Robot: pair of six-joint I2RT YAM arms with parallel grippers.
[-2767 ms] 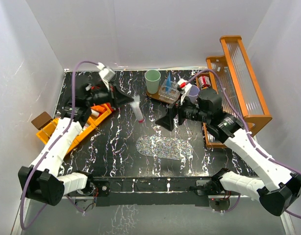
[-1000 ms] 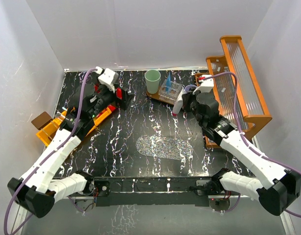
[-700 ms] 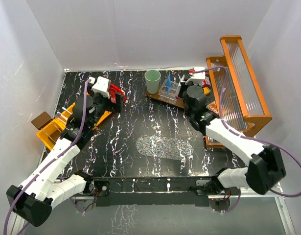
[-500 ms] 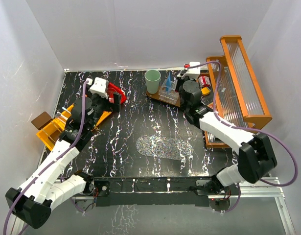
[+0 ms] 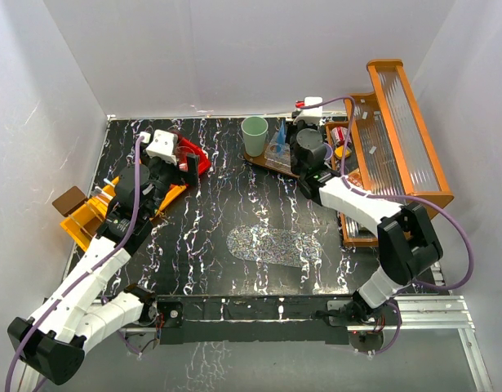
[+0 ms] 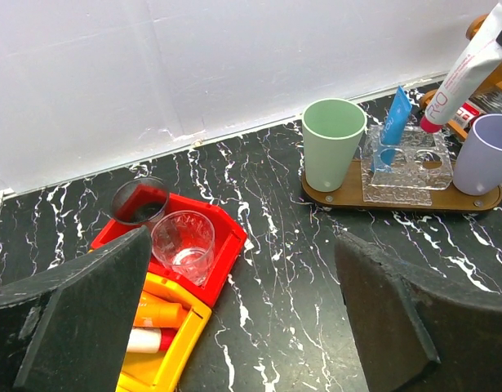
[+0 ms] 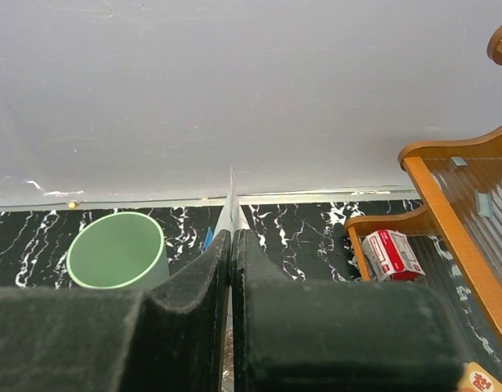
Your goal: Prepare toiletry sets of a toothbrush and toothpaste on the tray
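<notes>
Toward the upper right of the black surface (image 5: 234, 208), the wooden tray (image 6: 348, 196) carries a green cup (image 6: 333, 143), lilac cup (image 6: 487, 153) and blue tube (image 6: 395, 114). The left gripper (image 6: 241, 238) stands spread wide; the right gripper (image 7: 232, 237) pinches a white tube (image 6: 465, 69) hanging tilted above the tray's right end.

- My hand (image 7: 232, 243): both sides pressed together on the thin end of a white tube (image 7: 231, 200).
- Left: green cup (image 7: 117, 249).
- Right: red-and-white box (image 7: 389, 253) by the orange rack (image 7: 446, 184).
</notes>
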